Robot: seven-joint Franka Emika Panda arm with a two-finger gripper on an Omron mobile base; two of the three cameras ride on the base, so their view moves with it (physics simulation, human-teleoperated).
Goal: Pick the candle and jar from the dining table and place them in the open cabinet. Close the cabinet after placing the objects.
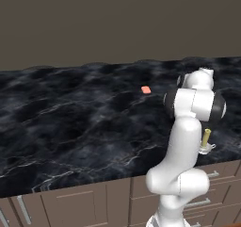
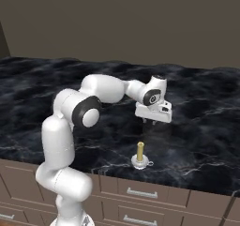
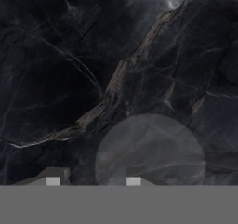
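The candle (image 2: 140, 156), a yellowish stick upright in a small clear holder, stands near the front edge of the black marble dining table (image 2: 206, 103); it also shows beside my arm as candle (image 1: 206, 141). My gripper (image 2: 149, 123) points down at the table, behind the candle and slightly to its right. In the hand view my gripper (image 3: 96, 179) has its fingertips (image 3: 57, 175) part-way apart, with nothing seen between them. The see-through jar stands on the marble by the right tip. The cabinet is out of view.
A flat salmon-orange piece (image 1: 146, 90) lies far back on the table top (image 1: 70, 117). Taupe drawer fronts with silver handles (image 2: 140, 193) run under the front edge. A plain brown wall stands behind the table.
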